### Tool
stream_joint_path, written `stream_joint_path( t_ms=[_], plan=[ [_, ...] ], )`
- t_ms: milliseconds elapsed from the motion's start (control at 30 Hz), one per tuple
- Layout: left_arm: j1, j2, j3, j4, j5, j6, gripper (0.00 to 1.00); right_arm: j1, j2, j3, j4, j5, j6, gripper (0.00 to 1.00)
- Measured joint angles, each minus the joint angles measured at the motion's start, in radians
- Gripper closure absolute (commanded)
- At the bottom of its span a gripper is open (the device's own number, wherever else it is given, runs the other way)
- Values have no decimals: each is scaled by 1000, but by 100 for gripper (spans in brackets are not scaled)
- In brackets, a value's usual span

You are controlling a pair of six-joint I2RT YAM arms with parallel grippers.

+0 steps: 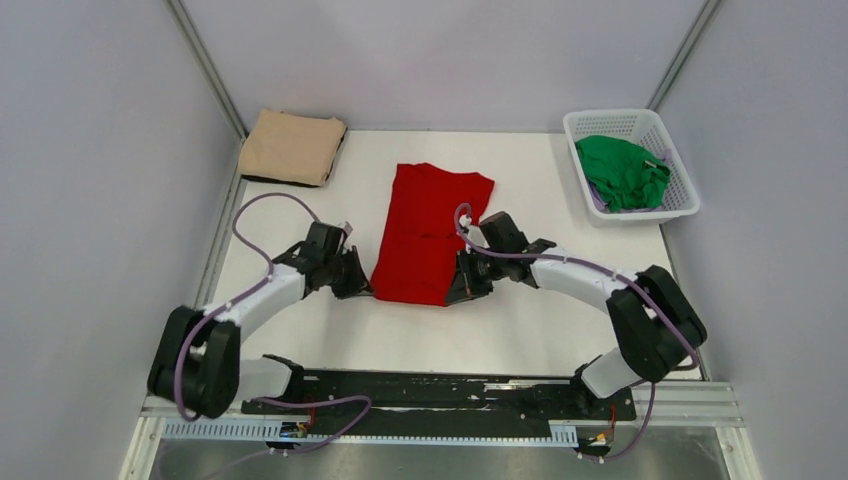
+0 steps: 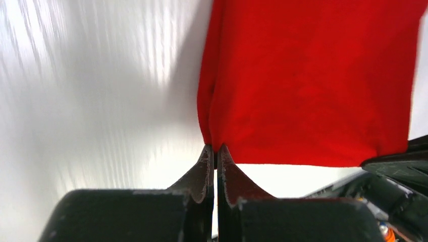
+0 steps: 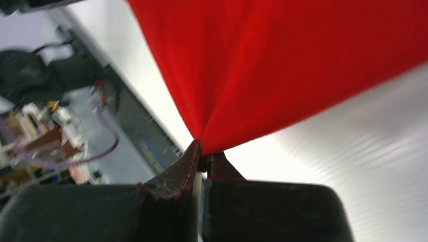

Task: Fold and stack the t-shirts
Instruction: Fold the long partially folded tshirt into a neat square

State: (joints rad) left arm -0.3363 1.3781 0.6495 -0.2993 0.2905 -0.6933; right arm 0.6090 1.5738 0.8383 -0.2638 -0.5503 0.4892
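The tan t-shirt is lying folded at far left; the green t-shirt is sitting bunched in the basket — unfolded. The red t-shirt is lying as a narrow strip at the centre of the table. The left gripper and right gripper are each clamping one near corner of it. Bare surface is showing beyond its far edge — room, judged, for a forward fold.

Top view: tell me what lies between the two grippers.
The red t-shirt: its near edge spans the gap, with the left gripper and right gripper each shut on a near corner. The top view shows it.
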Motion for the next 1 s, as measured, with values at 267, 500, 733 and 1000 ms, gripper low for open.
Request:
stream_joint_path(
  t_ms=[267, 500, 733, 1000],
  plan=[
    [-57, -497, -15, -201, 37, -43, 100, 10, -201, 3, -120, -257, -28, 99],
    [-57, -475, 86, -228, 36, -41, 100, -105, -227, 36, -158, -372, -27, 100],
    [-57, -262, 255, -166, -31, 2, 100, -253, -182, 103, -167, -413, -24, 100],
    [-55, -7, 460, -89, -103, 48, 100, -356, -88, 210, -165, -411, -23, 100]
  ],
)
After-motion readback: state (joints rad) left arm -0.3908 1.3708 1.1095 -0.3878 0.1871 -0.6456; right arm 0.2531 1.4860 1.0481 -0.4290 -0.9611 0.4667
